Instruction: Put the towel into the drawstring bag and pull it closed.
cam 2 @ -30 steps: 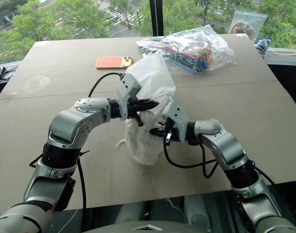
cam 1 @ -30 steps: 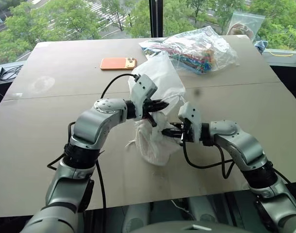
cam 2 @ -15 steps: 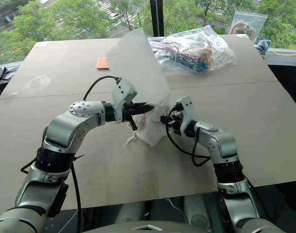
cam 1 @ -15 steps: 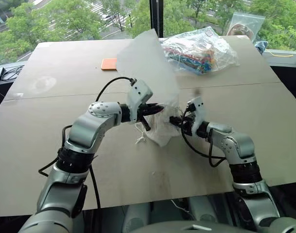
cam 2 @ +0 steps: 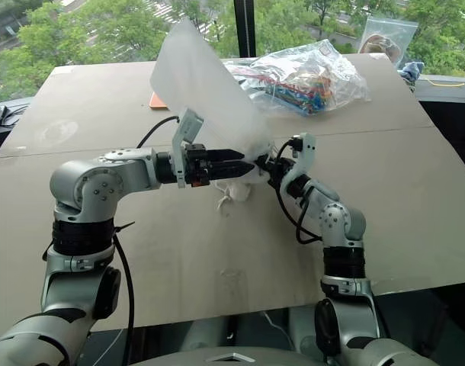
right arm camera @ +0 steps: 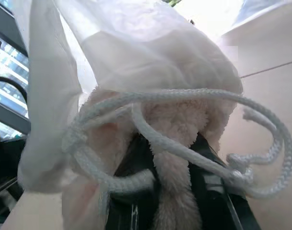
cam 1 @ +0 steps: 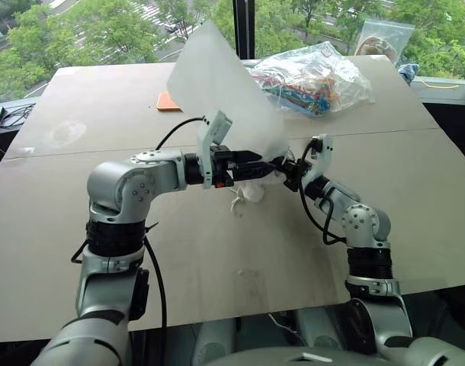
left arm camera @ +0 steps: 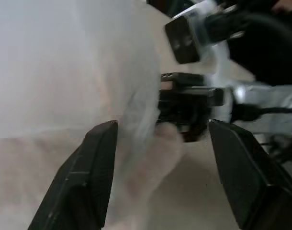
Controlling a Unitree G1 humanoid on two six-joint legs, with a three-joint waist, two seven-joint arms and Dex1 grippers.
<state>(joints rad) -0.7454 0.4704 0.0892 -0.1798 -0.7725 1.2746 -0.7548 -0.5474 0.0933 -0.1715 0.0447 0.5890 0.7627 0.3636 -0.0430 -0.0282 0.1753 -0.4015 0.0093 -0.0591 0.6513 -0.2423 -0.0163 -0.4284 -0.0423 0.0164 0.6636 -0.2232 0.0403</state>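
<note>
The towel (right arm camera: 177,124) is sitting at the mouth of the drawstring bag (cam 1: 217,84), which is billowing above the worktop (cam 1: 80,221), so the stuffing step is under way; next, the cord (right arm camera: 184,148) needs pulling. The right hand (cam 1: 292,174) is pinching the towel, while the left hand (cam 1: 257,160) is spreading its fingers beside the fabric, holding nothing.

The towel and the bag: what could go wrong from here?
1. The right hand is shut on the towel at the bag's mouth; pulling back may drag the towel out again.
2. The left hand stands open, so the bag, lifted off the table, may flop or slip away.
3. The cord loops loosely around the right hand's fingers and could snag.
</note>
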